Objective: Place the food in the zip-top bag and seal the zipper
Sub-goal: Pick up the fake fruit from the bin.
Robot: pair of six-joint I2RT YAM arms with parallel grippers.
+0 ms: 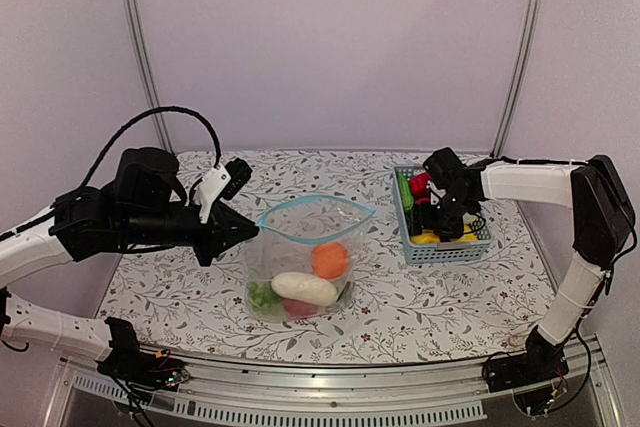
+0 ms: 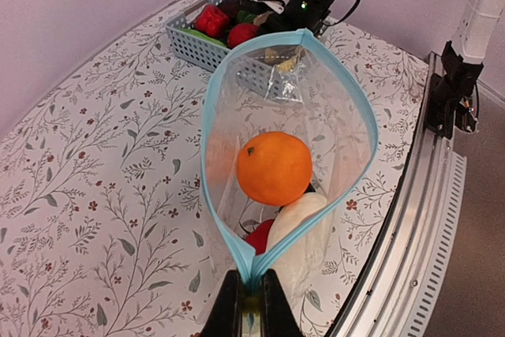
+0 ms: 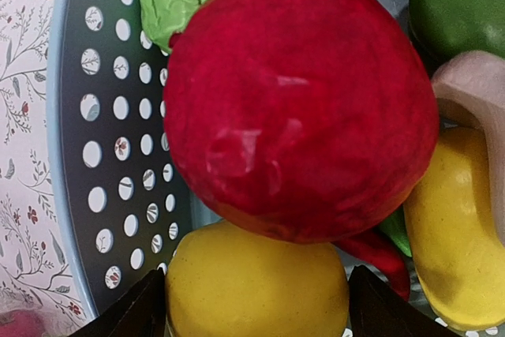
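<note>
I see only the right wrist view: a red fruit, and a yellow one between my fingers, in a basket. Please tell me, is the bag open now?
Observer: Yes, the zip-top bag stands with its mouth wide open; the left gripper pinches one end of the zipper.
Operator: What food is inside it?
Observer: An orange, a white radish, one red piece and one green piece.
Operator: Where is the basket from the bag?
Observer: To its right in the top view, apart from it.
</note>
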